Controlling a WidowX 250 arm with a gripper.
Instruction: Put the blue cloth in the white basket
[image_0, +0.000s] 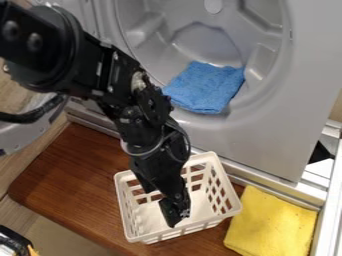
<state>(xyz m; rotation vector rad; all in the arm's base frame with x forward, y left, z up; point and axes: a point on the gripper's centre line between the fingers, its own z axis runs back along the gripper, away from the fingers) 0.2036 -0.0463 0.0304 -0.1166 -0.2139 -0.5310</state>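
Blue cloth (206, 87) lies in laundry-machine drum (204, 41); white basket (224, 212) stands just below, likely for short transfer. Pincer (171, 215) over basket; can't tell whether apart or together.

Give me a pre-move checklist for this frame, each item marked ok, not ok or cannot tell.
1. White basket upright, open side up: ok.
2. Blue cloth in the basket: not ok, it lies in the round opening of the grey machine.
3. Gripper at the blue cloth: not ok, it hangs at the basket.
4. Gripper clear of the basket's walls: cannot tell.
5. Yellow cloth outside the basket: ok, it lies beside it.
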